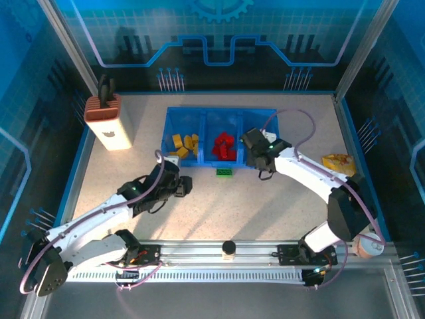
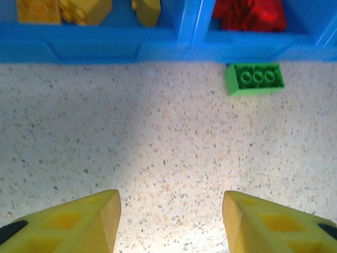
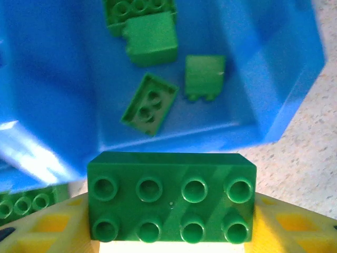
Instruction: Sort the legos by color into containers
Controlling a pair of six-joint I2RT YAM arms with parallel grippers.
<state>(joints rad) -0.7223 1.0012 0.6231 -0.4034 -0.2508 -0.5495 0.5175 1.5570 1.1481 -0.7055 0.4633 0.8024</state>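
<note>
The blue bin [image 1: 219,111] has three compartments side by side. Yellow legos [image 1: 184,145] lie in its left one and red legos [image 1: 224,146] in its middle one. Several green legos [image 3: 152,42] lie in the right compartment [image 3: 247,68]. My right gripper [image 3: 172,232] is shut on a dark green eight-stud lego [image 3: 171,197], held above that compartment's near wall. In the top view the right gripper [image 1: 257,147] hovers at the bin's right end. A green lego [image 1: 224,173] [image 2: 255,78] lies on the table just in front of the bin. My left gripper [image 2: 171,221] [image 1: 178,185] is open above bare table.
A white and brown box with a black handle [image 1: 108,119] stands at the back left. A yellow snack packet [image 1: 339,163] lies at the right edge of the speckled table [image 1: 265,206]. A black knob [image 1: 229,248] sits on the front rail.
</note>
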